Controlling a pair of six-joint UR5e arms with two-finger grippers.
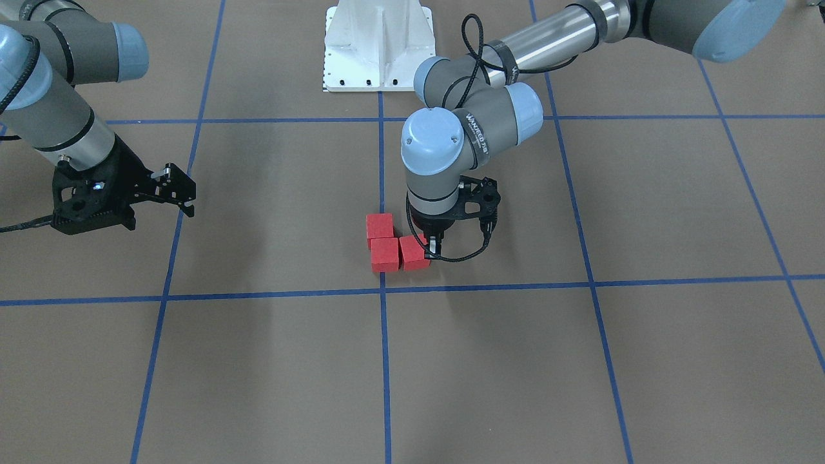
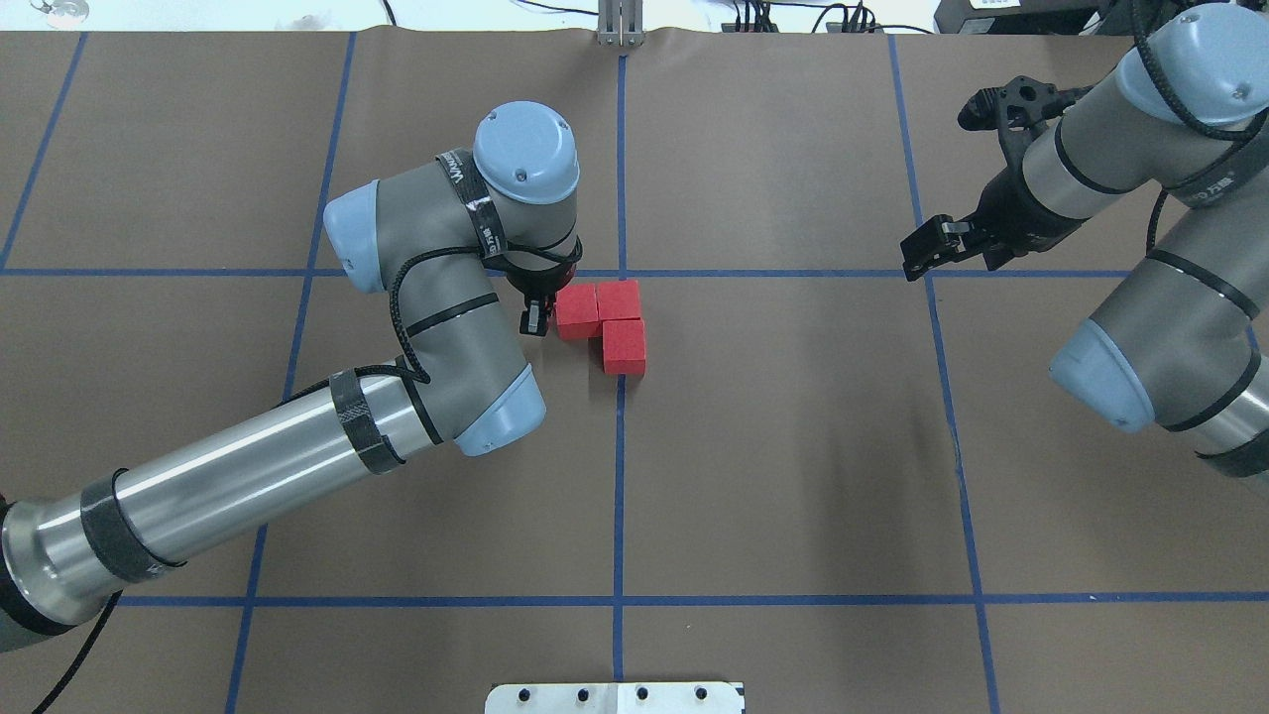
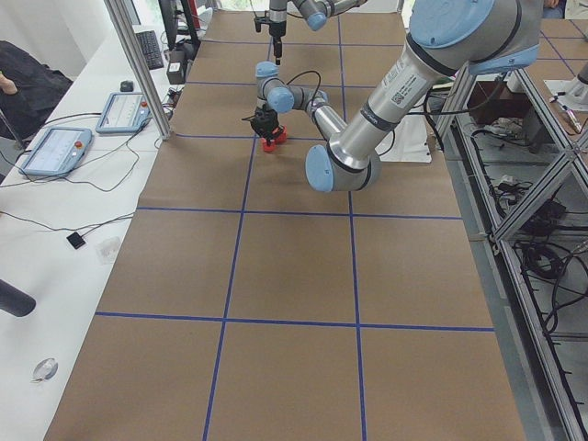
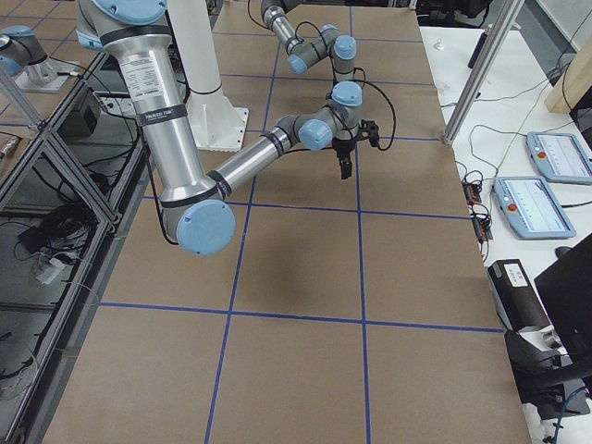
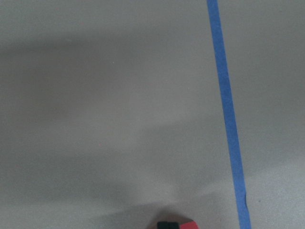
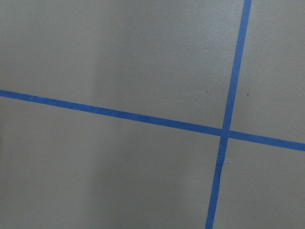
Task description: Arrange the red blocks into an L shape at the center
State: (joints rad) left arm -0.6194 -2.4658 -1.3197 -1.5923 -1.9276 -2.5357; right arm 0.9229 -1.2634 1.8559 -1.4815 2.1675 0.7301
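Brown grid surface (image 1: 258,374), front-facing view: the red blocks (image 1: 385,254) sit touching in an L, just robot-side of the center (image 1: 383,290). The left gripper (image 1: 430,245) is down against the end block (image 1: 413,252) — it is shut, not clamped on it. The right gripper (image 1: 177,190) hangs well apart, jaws parted, empty. Overhead, the risk shows — a crooked lift-off or a dragging finger could nudge that block and break the L.

Left gripper (image 2: 540,315) sits just beside red blocks (image 2: 607,322) on their left. Left arm (image 2: 436,337) fills left and near-left of blocks. Right, far, near-right of blocks: bare mat (image 2: 793,416). Right gripper (image 2: 927,250) well right of blocks.
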